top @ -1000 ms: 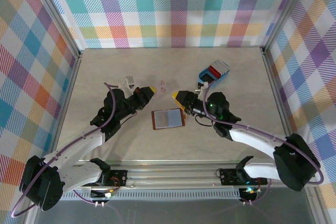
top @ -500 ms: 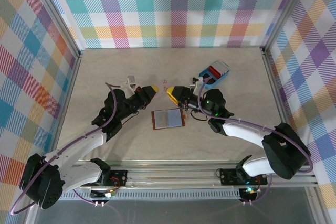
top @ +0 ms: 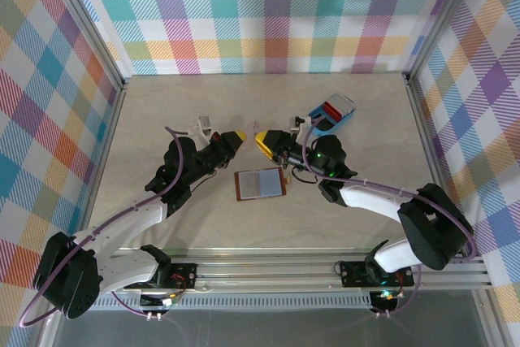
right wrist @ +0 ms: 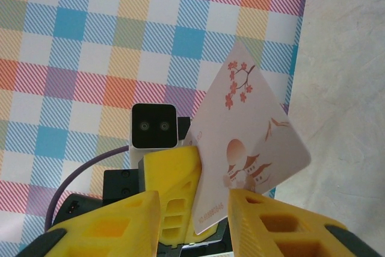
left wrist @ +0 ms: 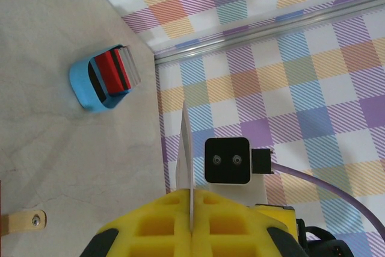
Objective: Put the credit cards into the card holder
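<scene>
Two arms met nose to nose above the middle of the tabletop (top: 162, 103). The left tool (top: 236, 136) was clamped shut on a whitish card (left wrist: 186, 161), which its own wrist camera caught edge-on as a thin upright sliver rising out of the closed yellow fingers (left wrist: 150, 227).

From the right wrist the same card (right wrist: 249, 142) showed its face: red blossom at the top and a red sun over rooftops lower down. It was tilted, one corner pointing to 12 o'clock, and pinched along its 9 o'clock edge by the left tool (right wrist: 174, 188). The right tool (right wrist: 195, 209) stood with its jaws partly open, one on either side of the card's lower end; whether either one touched it could not be told. In the overhead view the right tool (top: 262, 141) sat just beside the left, tips almost meeting.

The wallet (top: 260, 184) lay open and flat on the tabletop at 6 o'clock from the two tips, pale lining up, apart from both tools. Well off at 1 o'clock from the wallet, a blue tray (top: 318, 124) held more cards (top: 333, 108), red and whitish, standing on edge.
</scene>
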Robot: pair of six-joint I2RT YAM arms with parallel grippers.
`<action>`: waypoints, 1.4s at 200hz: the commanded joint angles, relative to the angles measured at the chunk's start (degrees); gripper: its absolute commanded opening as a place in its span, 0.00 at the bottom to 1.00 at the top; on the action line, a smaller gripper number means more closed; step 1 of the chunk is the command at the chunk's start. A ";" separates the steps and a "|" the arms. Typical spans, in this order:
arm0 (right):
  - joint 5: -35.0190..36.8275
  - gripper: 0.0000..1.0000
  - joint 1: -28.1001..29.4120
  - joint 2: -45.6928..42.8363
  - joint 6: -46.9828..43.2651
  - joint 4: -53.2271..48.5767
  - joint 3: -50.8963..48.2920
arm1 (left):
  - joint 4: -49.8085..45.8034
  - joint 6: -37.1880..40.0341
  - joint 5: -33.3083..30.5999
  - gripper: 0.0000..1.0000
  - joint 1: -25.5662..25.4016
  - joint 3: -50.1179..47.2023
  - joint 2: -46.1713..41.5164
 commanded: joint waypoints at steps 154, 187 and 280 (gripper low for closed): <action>-5.82 0.39 0.41 -0.08 2.98 2.36 0.34 | 4.08 2.44 -0.92 0.00 -1.04 -1.99 -4.45; -6.90 0.39 0.46 -0.11 3.87 3.04 -0.32 | 3.99 2.78 -1.14 0.00 -1.04 -2.26 -4.80; -5.14 0.29 0.51 1.11 3.01 4.62 1.22 | 4.47 1.27 1.67 0.00 -1.04 -1.57 -2.56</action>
